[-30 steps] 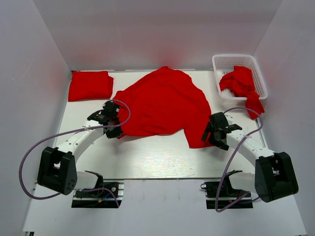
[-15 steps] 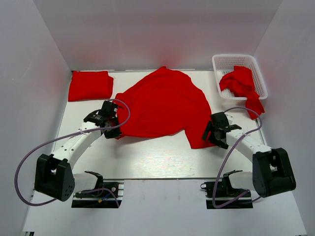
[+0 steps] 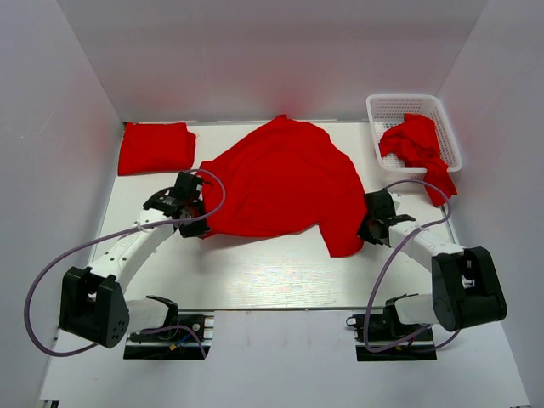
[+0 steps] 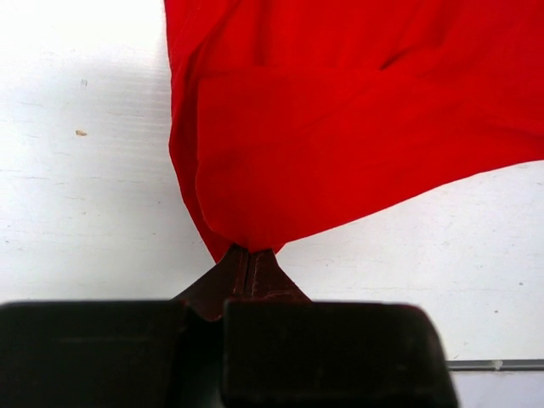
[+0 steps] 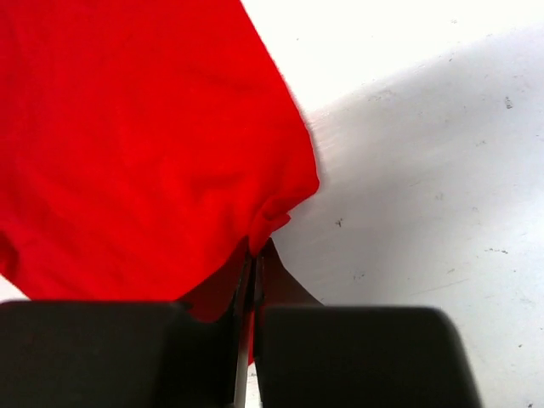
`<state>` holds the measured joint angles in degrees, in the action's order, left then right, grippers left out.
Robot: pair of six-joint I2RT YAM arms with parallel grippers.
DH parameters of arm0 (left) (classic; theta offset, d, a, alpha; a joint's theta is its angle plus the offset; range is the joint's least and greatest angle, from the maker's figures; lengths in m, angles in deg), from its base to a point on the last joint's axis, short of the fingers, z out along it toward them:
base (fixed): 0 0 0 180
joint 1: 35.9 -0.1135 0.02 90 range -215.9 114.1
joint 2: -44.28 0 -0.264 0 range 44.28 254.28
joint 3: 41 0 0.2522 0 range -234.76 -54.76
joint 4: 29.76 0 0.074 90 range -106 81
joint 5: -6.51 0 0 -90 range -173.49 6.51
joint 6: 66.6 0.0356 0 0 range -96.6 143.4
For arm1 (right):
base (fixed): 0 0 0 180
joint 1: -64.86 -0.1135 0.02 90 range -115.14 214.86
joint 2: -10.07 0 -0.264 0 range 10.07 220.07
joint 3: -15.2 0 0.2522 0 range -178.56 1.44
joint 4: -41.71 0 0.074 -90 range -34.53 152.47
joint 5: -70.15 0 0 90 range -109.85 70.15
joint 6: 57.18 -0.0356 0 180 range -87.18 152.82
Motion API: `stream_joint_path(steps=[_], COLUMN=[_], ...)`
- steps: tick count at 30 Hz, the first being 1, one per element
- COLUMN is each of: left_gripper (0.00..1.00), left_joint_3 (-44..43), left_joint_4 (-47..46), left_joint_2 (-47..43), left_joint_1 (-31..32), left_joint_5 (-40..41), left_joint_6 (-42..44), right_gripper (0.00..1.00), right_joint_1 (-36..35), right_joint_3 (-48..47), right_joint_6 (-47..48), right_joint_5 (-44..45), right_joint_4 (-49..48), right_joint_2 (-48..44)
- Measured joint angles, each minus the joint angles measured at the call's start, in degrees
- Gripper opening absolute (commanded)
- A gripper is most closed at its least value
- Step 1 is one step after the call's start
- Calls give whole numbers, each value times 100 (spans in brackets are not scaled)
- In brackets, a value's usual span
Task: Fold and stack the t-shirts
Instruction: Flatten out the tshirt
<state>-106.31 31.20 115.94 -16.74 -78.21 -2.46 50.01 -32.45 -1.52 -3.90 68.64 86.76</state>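
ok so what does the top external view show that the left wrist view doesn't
Only top external: the folded t-shirt at the far left, the white basket with a crumpled t-shirt spilling over its near rim, and the right gripper at the spread t-shirt's right edge. Only left wrist: a close look at the left gripper shut on a doubled-over corner of fabric. Both: the spread t-shirt, the left gripper and the white table.
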Motion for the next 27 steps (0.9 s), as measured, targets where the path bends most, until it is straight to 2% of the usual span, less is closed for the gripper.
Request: stream_joint_path(steps=[4, 7, 14, 20, 27], left_gripper=[0, 0, 0, 0, 0], left_joint_3=[-243, -503, -1408, -2675, -4813], left_joint_4=[66, 87, 162, 396, 621], left_joint_2=[-15, -55, -76, -114, -125], left_joint_1=[0, 0, 0, 2, 11], left_joint_5=[-26, -48, -79, 358, 1244], left_joint_6=[72, 125, 254, 337, 409], right_gripper=[0, 0, 0, 0, 0], right_joint_1=[0, -13, -17, -17, -20], right_joint_3=[2, -98, -1318, -2804, -4376], right_joint_6=[0, 22, 442, 1067, 1976], right_joint_5=[35, 262, 953, 1652, 2223], right_joint_4=[42, 120, 251, 343, 168], right_joint_2=[-374, -1141, -2450, -2806, -2905])
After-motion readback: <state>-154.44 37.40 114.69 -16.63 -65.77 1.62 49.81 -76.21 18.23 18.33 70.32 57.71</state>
